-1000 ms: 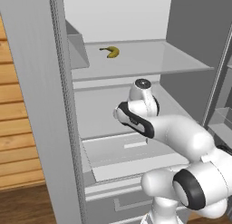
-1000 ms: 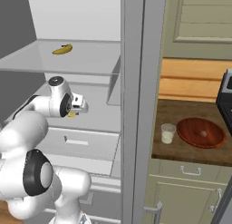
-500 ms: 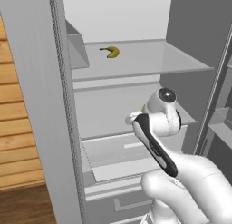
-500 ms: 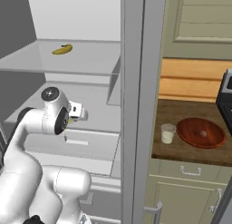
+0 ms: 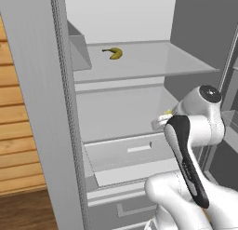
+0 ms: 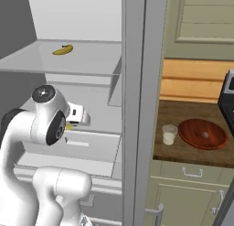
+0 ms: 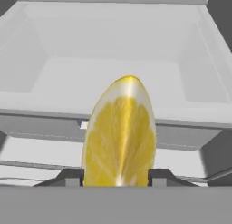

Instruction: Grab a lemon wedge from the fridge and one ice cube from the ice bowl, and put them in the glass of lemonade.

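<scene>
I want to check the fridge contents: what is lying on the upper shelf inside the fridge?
A banana lies alone on the upper shelf of the fridge. The shelf's far left corner is hidden behind the door bin.

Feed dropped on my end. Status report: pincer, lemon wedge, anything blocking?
Pincer shut on lemon wedge, inside open fridge. Glass of lemonade and ice bowl wait on counter. Fridge door stands between.

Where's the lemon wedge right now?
In the hand view the lemon wedge stands upright, clamped in the gripper, in front of the open fridge shelves.
</scene>
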